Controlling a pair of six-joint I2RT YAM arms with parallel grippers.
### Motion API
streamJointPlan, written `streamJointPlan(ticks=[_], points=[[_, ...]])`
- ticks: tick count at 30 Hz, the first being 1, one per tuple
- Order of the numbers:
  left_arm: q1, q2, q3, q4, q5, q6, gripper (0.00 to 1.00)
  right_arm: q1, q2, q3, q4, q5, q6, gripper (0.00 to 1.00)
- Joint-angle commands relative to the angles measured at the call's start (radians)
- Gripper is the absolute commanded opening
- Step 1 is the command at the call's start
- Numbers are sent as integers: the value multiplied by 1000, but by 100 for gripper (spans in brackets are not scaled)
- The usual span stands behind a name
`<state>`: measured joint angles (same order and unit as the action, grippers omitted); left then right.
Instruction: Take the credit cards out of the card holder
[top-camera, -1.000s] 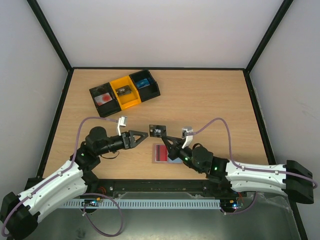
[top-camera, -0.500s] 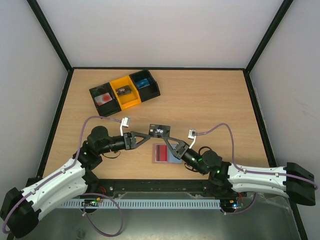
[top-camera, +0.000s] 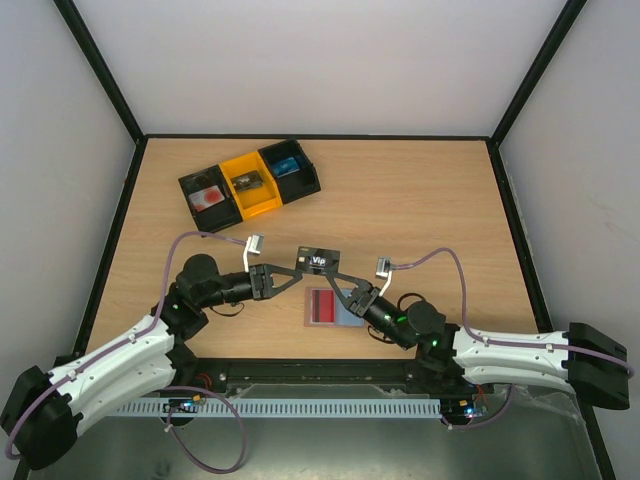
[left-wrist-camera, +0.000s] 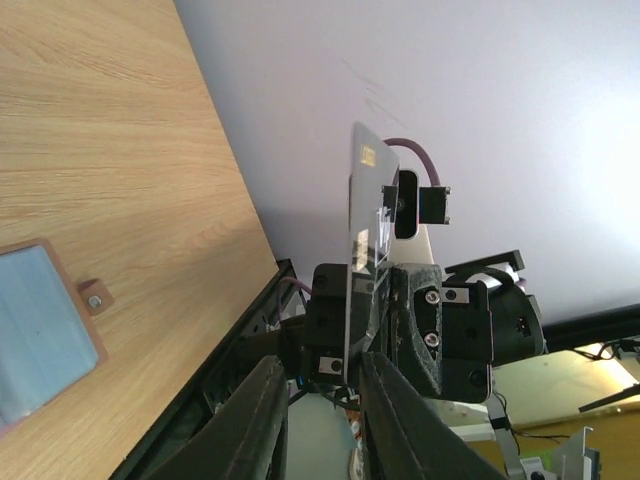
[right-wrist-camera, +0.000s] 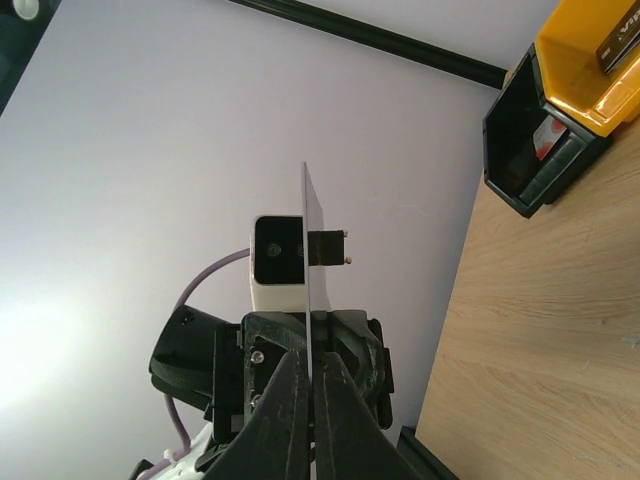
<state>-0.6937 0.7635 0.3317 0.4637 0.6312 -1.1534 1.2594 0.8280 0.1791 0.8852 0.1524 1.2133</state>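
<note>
Against a second ago, the left pincer (top-camera: 298, 272) is sitting closer in, its fingers spread apart and reaching the left edge of the small black rectangular plastic card (top-camera: 319, 261). The right pincer (top-camera: 330, 273) is clamping that card and holding it flat above the wooden bench (top-camera: 420, 200). The flat brown leather-like folding card holder (top-camera: 322, 305) is lying open on the bench, just nearer than both pincers and below the raised card.
</note>
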Motion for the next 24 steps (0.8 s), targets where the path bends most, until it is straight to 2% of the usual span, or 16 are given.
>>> streamJointPlan(ticks=[1,4,8,13,16,21,24], points=[[-6,-8,-4,46,-1,-9,24,6,0,-10,45,1,26,2],[-6,-9,-4,47,-4,-8,25,6,0,-10,44,1,28,2],[-6,-11,-3,52,-10,-6,13,6,6,-10,43,-1,29,2],[-6,-14,-3,47,-21,-6,12,6,10,-21,49,6,40,2],[-6,-13,-3,49,-22,-3,4,6,11,-20,44,6,38,2],[-6,-15,-3,41,-43,0,3,6,14,-23,22,7,36,2],[-7,-22,-7,25,-51,8,3,6,3,-33,-2,18,38,10]])
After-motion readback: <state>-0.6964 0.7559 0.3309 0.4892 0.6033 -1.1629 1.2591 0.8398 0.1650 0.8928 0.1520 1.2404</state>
